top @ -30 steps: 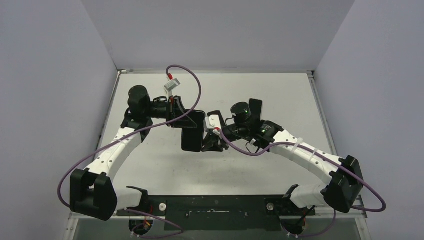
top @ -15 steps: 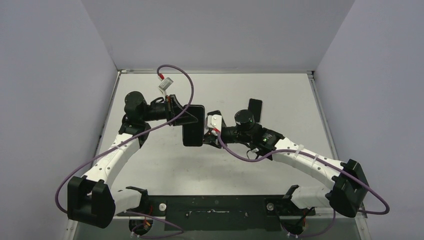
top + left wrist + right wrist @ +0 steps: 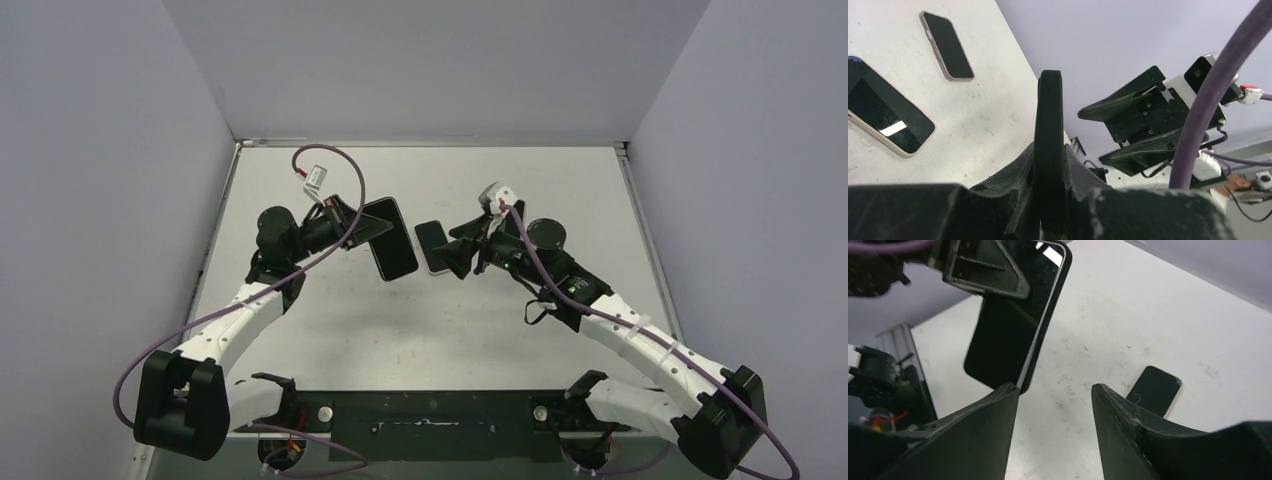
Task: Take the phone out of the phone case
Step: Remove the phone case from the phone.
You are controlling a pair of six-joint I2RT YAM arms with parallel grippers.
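My left gripper [image 3: 368,230] is shut on the black phone case [image 3: 392,238] and holds it tilted above the table. In the left wrist view the case [image 3: 1048,125] stands edge-on between the fingers [image 3: 1018,172]. The right wrist view shows the case [image 3: 1015,325] with a glossy phone screen and a silvery edge inside it. My right gripper [image 3: 458,256] is open and empty, a short way right of the case. Its fingertips [image 3: 1007,390] point toward the case's lower corner without touching it.
A loose phone [image 3: 432,247] lies flat on the table between the grippers. The left wrist view shows two loose phones, a near one [image 3: 885,117] and a far one [image 3: 948,45]. A small dark phone [image 3: 1154,390] lies beyond my right finger. Grey walls enclose the table.
My right gripper has drawn back to the right from the case's edge and turned. My left gripper has moved the case down and back, tilting it.
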